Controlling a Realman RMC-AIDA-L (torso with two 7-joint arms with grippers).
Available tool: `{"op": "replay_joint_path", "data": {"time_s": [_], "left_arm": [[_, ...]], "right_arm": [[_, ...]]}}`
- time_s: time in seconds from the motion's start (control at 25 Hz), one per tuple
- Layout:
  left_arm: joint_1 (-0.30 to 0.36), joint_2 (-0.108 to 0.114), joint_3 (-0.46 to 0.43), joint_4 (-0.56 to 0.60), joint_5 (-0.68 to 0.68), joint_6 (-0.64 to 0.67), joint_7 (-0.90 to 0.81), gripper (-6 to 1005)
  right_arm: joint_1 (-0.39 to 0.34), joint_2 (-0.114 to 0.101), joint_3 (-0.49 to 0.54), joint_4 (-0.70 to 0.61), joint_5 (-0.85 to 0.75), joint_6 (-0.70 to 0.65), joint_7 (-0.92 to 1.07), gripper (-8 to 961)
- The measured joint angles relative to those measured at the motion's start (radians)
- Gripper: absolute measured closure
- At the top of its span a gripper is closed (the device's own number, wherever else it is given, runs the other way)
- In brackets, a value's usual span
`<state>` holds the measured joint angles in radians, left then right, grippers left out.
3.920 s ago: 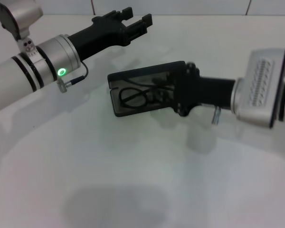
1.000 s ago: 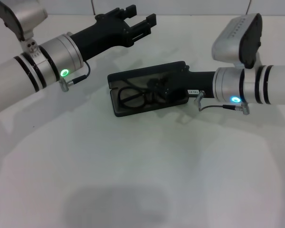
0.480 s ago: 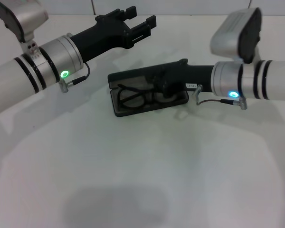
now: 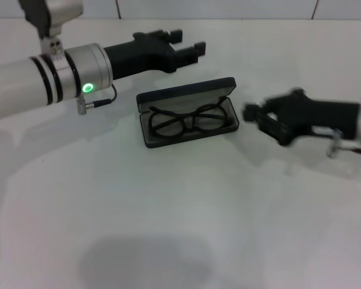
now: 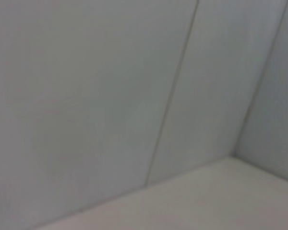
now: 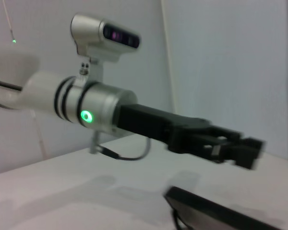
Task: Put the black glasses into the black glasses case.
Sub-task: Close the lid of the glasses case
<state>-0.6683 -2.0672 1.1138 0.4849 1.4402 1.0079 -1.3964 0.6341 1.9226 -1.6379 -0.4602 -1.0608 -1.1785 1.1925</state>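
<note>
Lab-like test bench: plain white table (image 4: 168,229), white panelled wall (image 5: 86,96).

White glossy table (image 4: 168,229), black glasses case (image 4: 187,112) lying open on it toward the far middle, lid raised at the back, black glasses (image 4: 190,119) resting inside on grey lining, faint shadows on the table near the case

One black glasses case (image 4: 187,112) (lid open), one black glasses (image 4: 186,121), two grippers: left gripper (image 4: 189,44), right gripper (image 4: 253,114).

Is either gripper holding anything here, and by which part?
Nothing is held. The black glasses lie in the open black glasses case; the right gripper and left gripper are clear of both.
</note>
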Motion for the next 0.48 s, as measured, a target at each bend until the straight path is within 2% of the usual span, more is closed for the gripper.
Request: {"op": "replay_joint_path", "data": {"time_s": [0.12,0.28,0.48], "left_arm": [[-0.009,0.001,0.0,0.066,0.151,-0.012,-0.162,333],[-0.023,-0.003,-0.003,0.113,0.309,-0.06,-0.313,333],[-0.058,-0.021,-0.001,0.105,0.412,-0.147,-0.375,333]], "right_arm": [[-0.063,-0.006,0.105,-0.015,-0.087,-0.032,-0.006,843],[-0.102,0.003,0.206,-0.032,-0.167,-0.031,-0.01,783],[-0.129,0.011,0.241,-0.036,-0.191,-0.027,-0.045,687]]}}
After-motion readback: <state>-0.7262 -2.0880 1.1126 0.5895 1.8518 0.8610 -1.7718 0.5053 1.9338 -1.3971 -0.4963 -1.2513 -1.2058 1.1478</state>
